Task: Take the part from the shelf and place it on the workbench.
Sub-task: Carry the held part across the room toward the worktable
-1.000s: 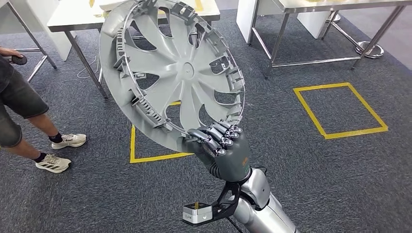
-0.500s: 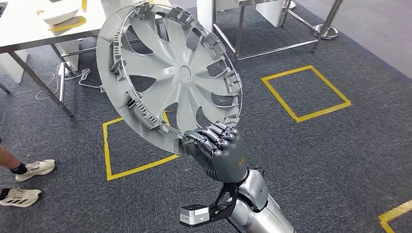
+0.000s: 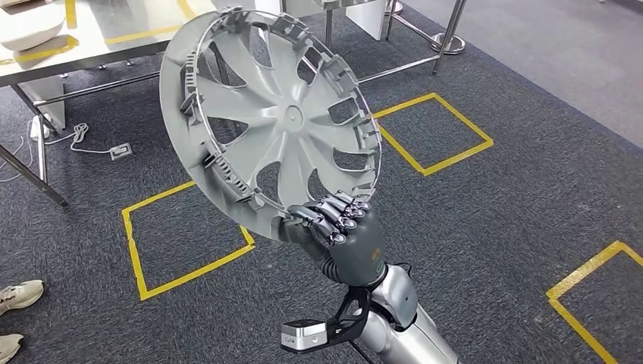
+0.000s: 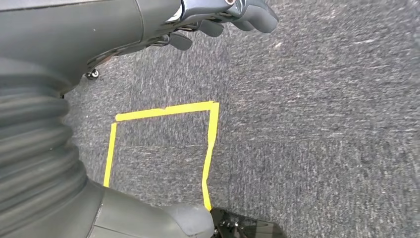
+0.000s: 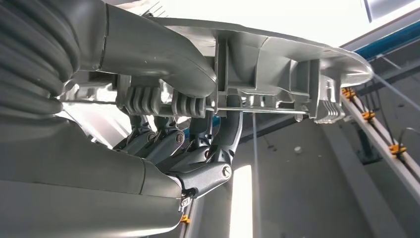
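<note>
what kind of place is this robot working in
Probably an indoor robot test or training workshop: grey carpet marked with yellow tape squares, metal-legged tables around, and the right hand holding a wheel cover.

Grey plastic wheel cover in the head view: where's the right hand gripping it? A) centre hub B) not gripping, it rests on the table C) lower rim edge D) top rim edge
C: the right hand has its fingers curled over the lower rim edge of the grey plastic wheel cover, which stands raised above the dark carpet, off any table.
</note>
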